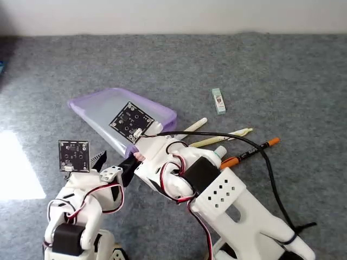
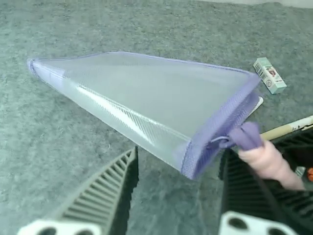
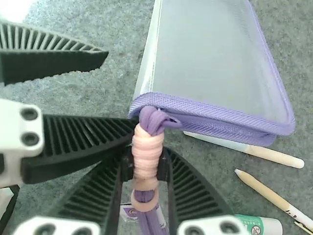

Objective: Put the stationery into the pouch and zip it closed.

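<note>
- The flat, translucent plastic pouch (image 1: pixel 108 111) with purple fabric edging lies on the grey felt table cover (image 1: pixel 282 70), one corner turned toward the arms; it looks light, limp and slick, likely to slide or buckle if pushed
- The best hold is probably the pink-and-purple cord zip pull (image 3: pixel 145 142) at that corner; the fabric edging would be a second choice and the smooth panels a poor one
- The right gripper (image 3: pixel 145 169) has its jaws closed on the zip pull, with the cord pinched between the ribbed faces
- The left gripper (image 2: pixel 178 161) has its jaws spread wide on either side of the same corner; I cannot tell whether they touch it
- The pouch looks empty through its clear wall; I cannot tell whether the zip is open
- All the stationery lies outside on the felt: a small mint-green eraser box (image 1: pixel 218 101) well apart from the pouch, a slim cream pen (image 1: pixel 194 125) right at the pouch's edge, a second cream pen (image 1: pixel 227 137) beside it, and a black-and-orange pen (image 1: pixel 252 151) near the right arm
- The pens look light, rigid and prone to rolling, so pinch them across the barrel near mid-length; the eraser box is flat-sided and should grip easily across its narrow width
</note>
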Motion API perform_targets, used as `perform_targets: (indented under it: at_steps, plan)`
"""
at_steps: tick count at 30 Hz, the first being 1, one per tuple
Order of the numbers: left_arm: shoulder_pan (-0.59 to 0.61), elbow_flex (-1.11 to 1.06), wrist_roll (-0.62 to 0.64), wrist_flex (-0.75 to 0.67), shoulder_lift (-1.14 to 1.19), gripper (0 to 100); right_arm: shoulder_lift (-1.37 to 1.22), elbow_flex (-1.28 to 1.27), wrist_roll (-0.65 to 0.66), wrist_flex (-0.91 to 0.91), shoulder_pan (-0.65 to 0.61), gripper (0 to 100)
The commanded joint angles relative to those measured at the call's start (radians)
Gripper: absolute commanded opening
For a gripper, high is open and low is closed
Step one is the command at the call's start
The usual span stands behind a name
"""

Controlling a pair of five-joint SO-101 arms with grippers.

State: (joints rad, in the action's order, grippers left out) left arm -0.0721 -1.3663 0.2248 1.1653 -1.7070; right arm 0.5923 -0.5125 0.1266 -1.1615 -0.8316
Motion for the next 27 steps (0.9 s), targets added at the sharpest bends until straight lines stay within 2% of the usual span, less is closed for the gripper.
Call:
perform_targets:
  at_steps: [1, 10, 19, 27]
  plan:
    - [-0.014, -0.031, 0.011, -0.072, -0.005, 26, 0.056, 0.078, 0.006, -0.059, 0.004, 0.8]
    - [0.021, -0.104, 0.008, -0.110, -0.005, 25, 0.056, 0.098, 0.005, -0.111, 0.002, 0.8]
    - [0.048, -0.122, 0.008, -0.160, -0.005, 1, 0.113, 0.092, 0.008, -0.163, 0.004, 0.8]
    - [0.049, -0.124, 0.008, -0.166, -0.005, 1, 0.122, 0.092, 0.008, -0.252, 0.010, 0.8]
